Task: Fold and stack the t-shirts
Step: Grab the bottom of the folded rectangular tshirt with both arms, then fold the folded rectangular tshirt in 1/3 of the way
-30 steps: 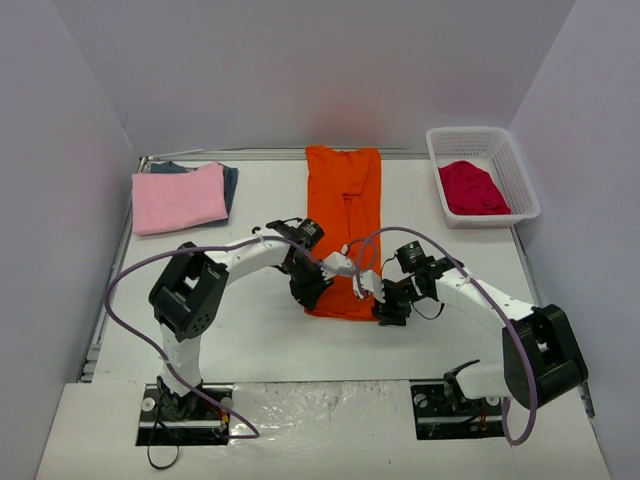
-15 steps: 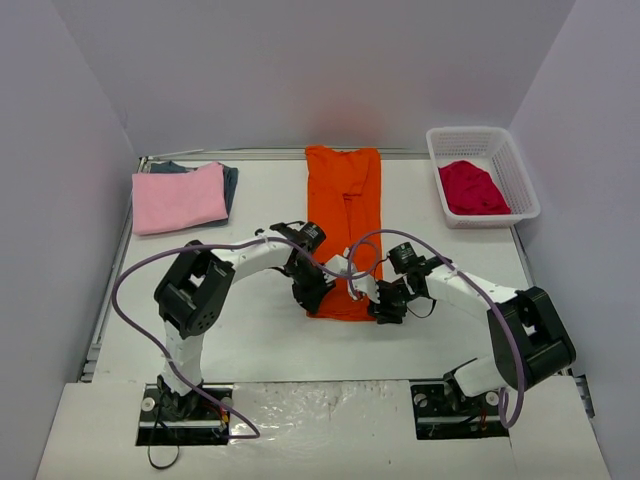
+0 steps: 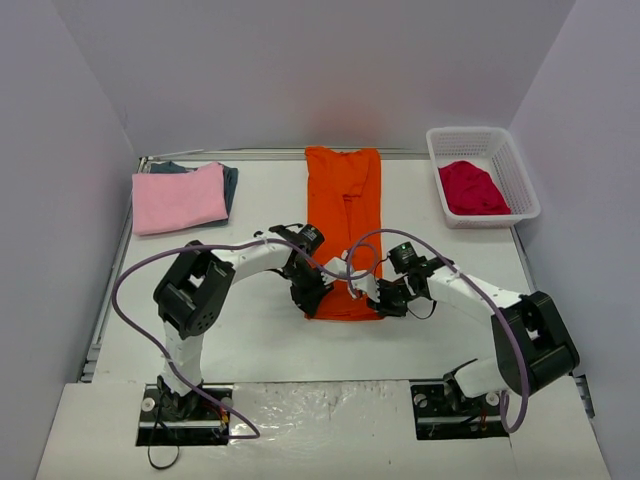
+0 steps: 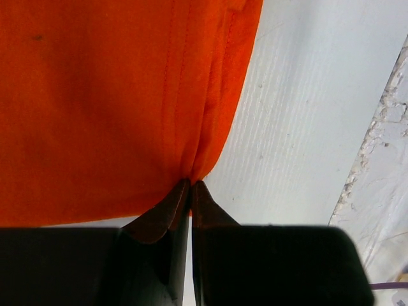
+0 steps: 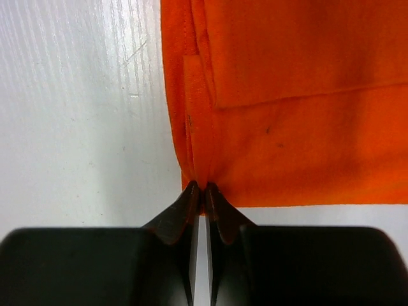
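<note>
The orange t-shirt (image 3: 343, 210) lies as a long narrow strip down the middle of the table, sleeves folded in. My left gripper (image 3: 312, 300) is shut on its near left corner; the left wrist view shows the orange cloth (image 4: 95, 108) pinched at my fingertips (image 4: 191, 185). My right gripper (image 3: 383, 302) is shut on its near right corner, cloth (image 5: 293, 95) bunched at the tips (image 5: 203, 187). A folded pink t-shirt (image 3: 178, 197) lies on a dark blue-grey one (image 3: 229, 182) at far left. A crimson t-shirt (image 3: 472, 188) sits in the basket.
The white lattice basket (image 3: 520, 178) stands at the far right by the wall. White walls close in the table on three sides. Purple cables loop over both arms.
The right gripper has closed on the near hem of the orange shirt; the right gripper shifted a little left and away, and the hem looks slightly gathered.
</note>
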Motion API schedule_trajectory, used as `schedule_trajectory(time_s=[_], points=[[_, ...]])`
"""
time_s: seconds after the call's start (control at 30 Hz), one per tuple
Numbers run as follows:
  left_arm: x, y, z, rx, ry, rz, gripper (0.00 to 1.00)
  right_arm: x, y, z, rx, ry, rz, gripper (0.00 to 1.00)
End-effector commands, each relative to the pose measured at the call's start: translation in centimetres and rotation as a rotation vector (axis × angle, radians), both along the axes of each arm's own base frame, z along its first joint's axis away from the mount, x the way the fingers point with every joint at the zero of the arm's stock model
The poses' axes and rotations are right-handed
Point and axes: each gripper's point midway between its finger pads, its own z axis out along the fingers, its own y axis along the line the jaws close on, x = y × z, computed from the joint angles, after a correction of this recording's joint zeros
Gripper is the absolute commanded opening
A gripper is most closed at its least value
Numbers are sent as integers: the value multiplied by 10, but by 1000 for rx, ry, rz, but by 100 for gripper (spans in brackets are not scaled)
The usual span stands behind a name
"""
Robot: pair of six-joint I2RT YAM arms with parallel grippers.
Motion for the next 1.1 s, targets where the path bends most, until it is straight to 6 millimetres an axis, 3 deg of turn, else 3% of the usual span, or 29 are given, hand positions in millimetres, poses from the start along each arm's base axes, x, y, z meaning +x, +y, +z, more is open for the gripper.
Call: schedule_trajectory(time_s=[0.0,0.2,0.47,0.67,0.87,1.07], points=[[-6,7,22,-19,-22,-36,2,3,1,21,11,-24,-38,2],[-3,9,44,-45,-49,-47,2,3,6,50,42,-29,-44,0],[-19,14,71,-52,6,-103,2,-2,5,81,45,-21,-34,0],[-31,19,89,-70,22,-104,2,-12,3,96,49,1,-19,0],[-47,23,122,-130,19,-116,2,-25,2,109,66,31,-1,0],[-64,27,138,-181,26,-133,2,-33,2,122,103,35,19,0]])
